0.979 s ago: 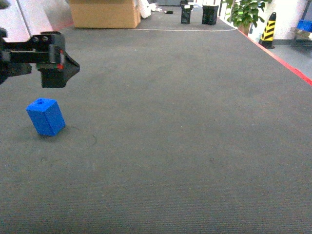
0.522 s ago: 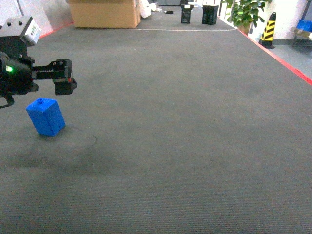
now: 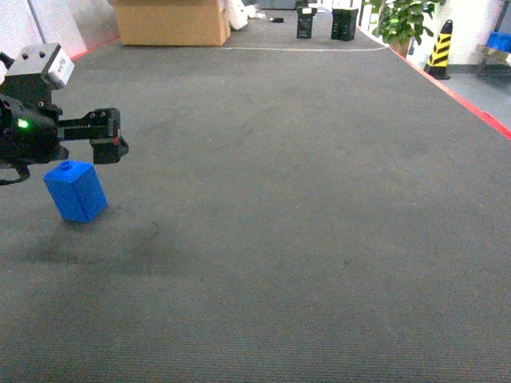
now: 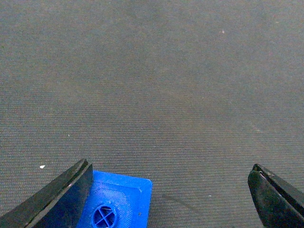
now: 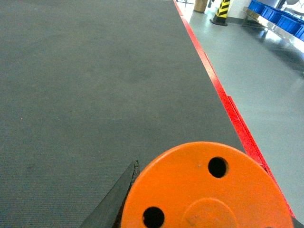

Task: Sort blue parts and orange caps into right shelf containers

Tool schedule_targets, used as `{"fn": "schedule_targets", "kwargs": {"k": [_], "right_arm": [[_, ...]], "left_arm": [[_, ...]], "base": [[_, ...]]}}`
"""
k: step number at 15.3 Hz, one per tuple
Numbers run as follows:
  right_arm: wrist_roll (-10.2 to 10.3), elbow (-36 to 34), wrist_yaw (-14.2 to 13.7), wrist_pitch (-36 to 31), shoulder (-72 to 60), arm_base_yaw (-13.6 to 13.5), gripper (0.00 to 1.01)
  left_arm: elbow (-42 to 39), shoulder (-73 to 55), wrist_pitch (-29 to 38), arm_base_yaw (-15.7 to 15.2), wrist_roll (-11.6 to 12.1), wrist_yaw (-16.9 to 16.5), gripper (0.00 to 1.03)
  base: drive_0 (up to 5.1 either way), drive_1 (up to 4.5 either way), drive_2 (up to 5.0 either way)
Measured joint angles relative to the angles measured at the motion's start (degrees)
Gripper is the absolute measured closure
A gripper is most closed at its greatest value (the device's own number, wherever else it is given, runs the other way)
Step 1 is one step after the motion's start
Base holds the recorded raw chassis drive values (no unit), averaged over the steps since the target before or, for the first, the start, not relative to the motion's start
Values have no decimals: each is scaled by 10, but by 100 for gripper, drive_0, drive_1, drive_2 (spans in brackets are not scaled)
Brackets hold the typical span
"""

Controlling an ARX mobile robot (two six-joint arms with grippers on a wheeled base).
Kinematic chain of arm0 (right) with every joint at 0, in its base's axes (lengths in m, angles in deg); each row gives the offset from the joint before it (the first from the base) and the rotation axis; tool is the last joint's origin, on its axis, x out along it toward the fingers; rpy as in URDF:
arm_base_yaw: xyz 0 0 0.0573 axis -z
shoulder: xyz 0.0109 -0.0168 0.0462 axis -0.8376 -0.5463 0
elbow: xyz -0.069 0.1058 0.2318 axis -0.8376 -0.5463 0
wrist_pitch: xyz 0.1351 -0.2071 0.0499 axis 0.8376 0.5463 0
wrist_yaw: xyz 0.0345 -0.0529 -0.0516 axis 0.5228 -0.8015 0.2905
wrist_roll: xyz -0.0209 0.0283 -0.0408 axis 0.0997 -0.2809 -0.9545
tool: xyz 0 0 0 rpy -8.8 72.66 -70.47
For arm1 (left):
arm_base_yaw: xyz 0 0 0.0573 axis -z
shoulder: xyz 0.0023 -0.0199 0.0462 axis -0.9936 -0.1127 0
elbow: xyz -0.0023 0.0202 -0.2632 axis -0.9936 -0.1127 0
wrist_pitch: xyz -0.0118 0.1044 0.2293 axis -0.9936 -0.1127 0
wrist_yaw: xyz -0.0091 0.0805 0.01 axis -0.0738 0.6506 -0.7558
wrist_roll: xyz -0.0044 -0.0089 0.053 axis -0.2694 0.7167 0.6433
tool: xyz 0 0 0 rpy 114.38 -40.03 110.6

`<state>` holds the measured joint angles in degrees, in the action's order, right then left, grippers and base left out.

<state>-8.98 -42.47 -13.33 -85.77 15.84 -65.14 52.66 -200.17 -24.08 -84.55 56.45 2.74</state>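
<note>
One blue part [image 3: 75, 191] on grey carpeted surface [image 3: 303, 207], red-edged.

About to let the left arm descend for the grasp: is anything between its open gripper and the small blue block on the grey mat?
Nothing visible. The left gripper hangs open over bare grey mat, with the small blue plastic block beside its left finger, off-centre.

1. Your left gripper [image 3: 109, 137] hung low at the left edge of the head view, jaws spread wide.
2. Your right gripper [image 5: 142, 199] was clamped on an orange cap [image 5: 206, 187].
</note>
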Motion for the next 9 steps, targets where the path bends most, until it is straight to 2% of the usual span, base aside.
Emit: {"fn": "schedule_targets", "kwargs": {"k": [2, 6, 9], "right_arm": [[0, 0, 0, 0, 0, 0, 58], [0, 0, 0, 0, 0, 0, 58], [0, 0, 0, 0, 0, 0, 58]], "left_arm": [[2, -9, 9, -3, 6, 2, 5], [7, -24, 24, -5, 32, 8, 5], [3, -23, 28, -9, 35, 9, 5]], "base": [[0, 0, 0], [0, 0, 0], [0, 0, 0]]}}
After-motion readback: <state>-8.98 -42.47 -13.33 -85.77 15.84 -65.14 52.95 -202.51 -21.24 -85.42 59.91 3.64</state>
